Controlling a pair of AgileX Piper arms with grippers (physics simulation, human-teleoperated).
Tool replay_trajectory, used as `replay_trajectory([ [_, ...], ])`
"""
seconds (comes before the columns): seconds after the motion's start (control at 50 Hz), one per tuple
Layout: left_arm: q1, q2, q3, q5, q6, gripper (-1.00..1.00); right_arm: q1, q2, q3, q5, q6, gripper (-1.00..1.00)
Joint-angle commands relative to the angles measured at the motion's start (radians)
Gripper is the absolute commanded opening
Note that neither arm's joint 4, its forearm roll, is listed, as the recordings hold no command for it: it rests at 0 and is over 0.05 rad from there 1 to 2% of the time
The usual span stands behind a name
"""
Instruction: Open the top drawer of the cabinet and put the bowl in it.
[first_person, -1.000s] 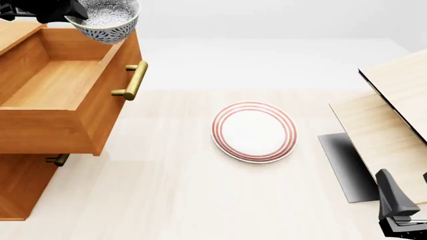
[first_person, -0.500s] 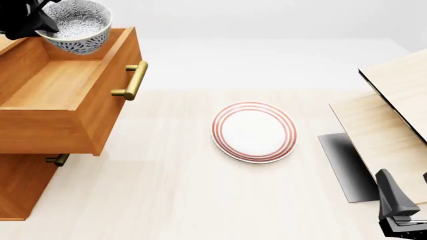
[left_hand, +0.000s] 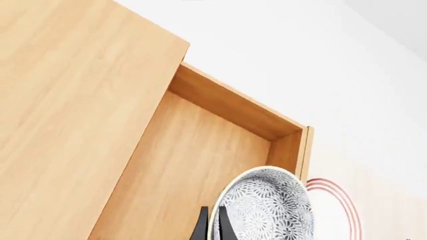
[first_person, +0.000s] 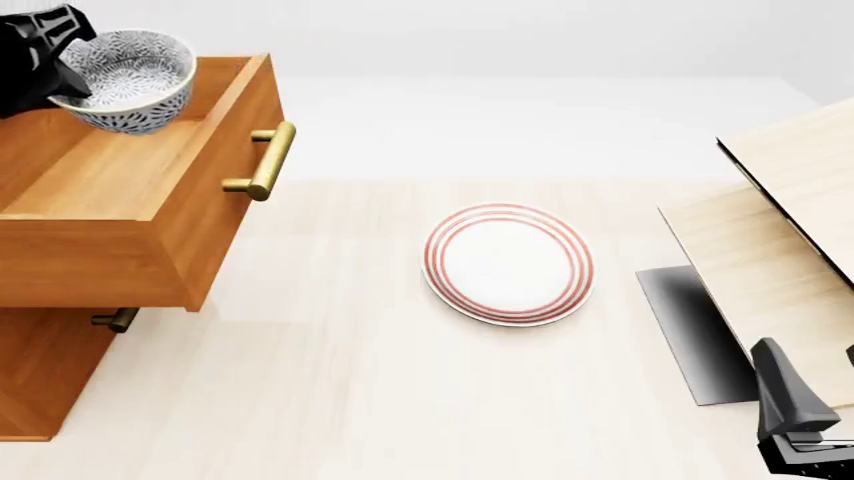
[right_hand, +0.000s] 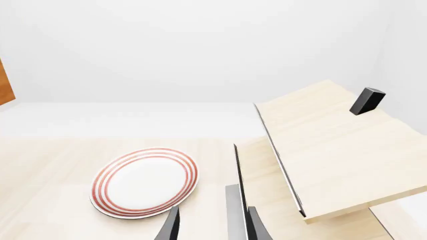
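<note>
The top drawer (first_person: 127, 205) of the orange-brown cabinet (first_person: 40, 370) stands pulled out, its brass handle (first_person: 267, 160) facing right. My left gripper (first_person: 47, 60) is shut on the rim of the speckled bowl (first_person: 131, 80) and holds it upright over the far part of the drawer's inside. In the left wrist view the bowl (left_hand: 267, 210) hangs over the drawer floor (left_hand: 193, 170), near its front wall, with one finger on each side of its rim. My right gripper (first_person: 801, 425) is open and empty at the near right, as its own view (right_hand: 213, 227) also shows.
A white plate with red rings (first_person: 507, 262) lies mid-table; it also shows in the right wrist view (right_hand: 143, 181). Pale wood boards (first_person: 781, 230) and a dark mat (first_person: 687, 330) are at the right. A lower drawer handle (first_person: 118, 320) pokes out under the open drawer.
My left gripper has carried the bowl to the left and down, from above the drawer's front wall to over the drawer's inside. The right arm has not moved.
</note>
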Motion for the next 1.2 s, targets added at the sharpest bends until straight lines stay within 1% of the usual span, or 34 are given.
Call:
replay_trajectory([
  [0.02,0.035,-0.012,0.04,-0.036,-0.008,-1.0,0.0,-0.002,0.0,0.001,0.0,1.0],
  [0.38,0.066,0.036,0.09,-0.103,-0.013,-1.0,-0.001,-0.001,0.001,0.001,0.0,1.0],
  [0.56,0.069,0.06,0.077,-0.115,-0.012,-1.0,0.0,-0.002,0.001,0.001,0.0,1.0],
  [0.66,0.07,0.074,0.084,-0.127,-0.01,-1.0,-0.001,-0.001,0.001,0.001,0.0,1.0],
  [0.76,0.068,0.08,0.103,-0.149,-0.024,-1.0,-0.001,-0.002,0.001,0.001,0.0,1.0],
  [0.86,0.068,0.099,0.098,-0.154,-0.017,-1.0,0.0,-0.001,0.001,0.001,0.0,1.0],
  [1.02,0.058,0.128,0.105,-0.177,-0.027,-1.0,-0.001,-0.002,0.001,0.001,0.0,1.0],
  [1.2,0.063,0.144,0.086,-0.176,-0.016,-1.0,-0.001,-0.001,0.001,0.001,0.0,1.0],
])
